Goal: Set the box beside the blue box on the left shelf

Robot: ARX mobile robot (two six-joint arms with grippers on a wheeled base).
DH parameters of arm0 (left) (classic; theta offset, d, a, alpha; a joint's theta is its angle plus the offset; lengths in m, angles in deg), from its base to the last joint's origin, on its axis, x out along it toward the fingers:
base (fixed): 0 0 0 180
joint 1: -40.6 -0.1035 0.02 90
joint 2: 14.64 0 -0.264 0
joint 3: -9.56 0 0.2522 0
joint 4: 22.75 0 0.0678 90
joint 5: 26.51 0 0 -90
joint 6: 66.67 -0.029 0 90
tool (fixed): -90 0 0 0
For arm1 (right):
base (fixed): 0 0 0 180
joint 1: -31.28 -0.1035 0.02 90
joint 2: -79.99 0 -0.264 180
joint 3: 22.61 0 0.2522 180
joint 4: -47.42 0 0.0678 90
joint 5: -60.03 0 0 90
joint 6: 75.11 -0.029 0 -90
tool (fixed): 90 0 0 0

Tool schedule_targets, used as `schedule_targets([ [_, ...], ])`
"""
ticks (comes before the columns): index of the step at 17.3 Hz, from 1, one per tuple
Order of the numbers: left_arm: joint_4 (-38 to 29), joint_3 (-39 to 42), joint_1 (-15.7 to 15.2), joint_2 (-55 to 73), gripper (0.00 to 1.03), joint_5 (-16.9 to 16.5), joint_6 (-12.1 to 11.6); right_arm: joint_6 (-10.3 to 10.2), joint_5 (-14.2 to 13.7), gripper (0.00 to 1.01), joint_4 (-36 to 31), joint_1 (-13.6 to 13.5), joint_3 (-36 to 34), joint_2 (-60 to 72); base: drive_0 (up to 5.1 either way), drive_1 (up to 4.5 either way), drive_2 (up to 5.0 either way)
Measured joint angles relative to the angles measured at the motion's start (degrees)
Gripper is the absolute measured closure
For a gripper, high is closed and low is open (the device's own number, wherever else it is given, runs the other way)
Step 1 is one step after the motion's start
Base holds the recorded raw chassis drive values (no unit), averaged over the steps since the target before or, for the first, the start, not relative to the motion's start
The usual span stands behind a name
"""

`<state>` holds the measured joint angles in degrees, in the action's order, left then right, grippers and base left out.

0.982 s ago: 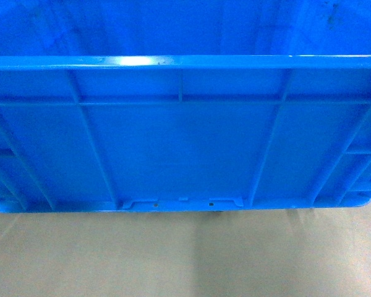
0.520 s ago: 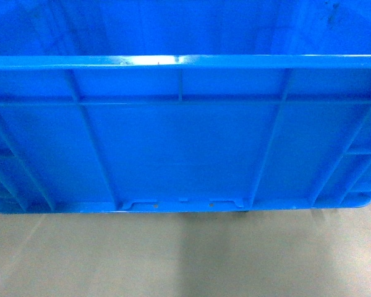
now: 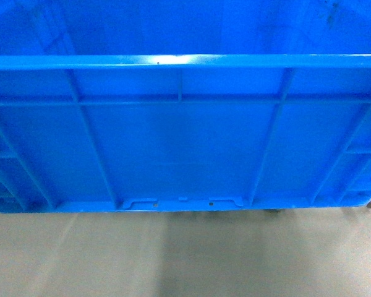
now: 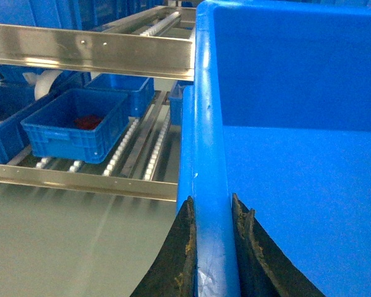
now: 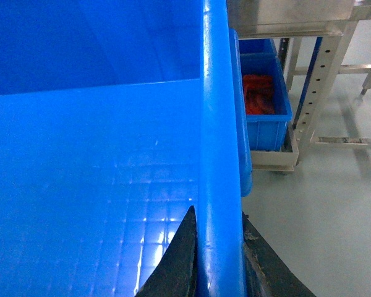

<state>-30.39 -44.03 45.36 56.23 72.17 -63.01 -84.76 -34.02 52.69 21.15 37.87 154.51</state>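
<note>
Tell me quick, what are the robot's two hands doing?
Left gripper: shut on the box rim.
Right gripper: shut on the box's other rim.

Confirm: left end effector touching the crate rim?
Touching. The left wrist view shows the left end effector with one finger on each side of the blue crate's rim, no gap visible.

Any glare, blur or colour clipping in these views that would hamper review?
Head view: the box fills the frame in oversaturated blue, with a glare streak along its near rim and soft focus. Left wrist view: sharp, with bright reflections on the steel shelf rail. Right wrist view: the box shows as smooth, oversaturated blue.
</note>
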Motion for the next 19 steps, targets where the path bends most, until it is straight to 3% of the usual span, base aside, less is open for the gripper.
schedule_targets([
  [15, 0.26, 0.00, 0.00, 0.00, 0.92, 0.00, 0.00, 0.02, -0.02, 0.92, 0.11, 0.00, 0.00, 0.00, -5.0, 2.39, 2.4],
  [19, 0.44, 0.02, -0.48, 0.00, 0.92, 0.04, 0.00, -0.02, -0.09, 0.92, -0.20, -0.44, 0.02, 0.00, 0.0, 0.00, 0.0],
])
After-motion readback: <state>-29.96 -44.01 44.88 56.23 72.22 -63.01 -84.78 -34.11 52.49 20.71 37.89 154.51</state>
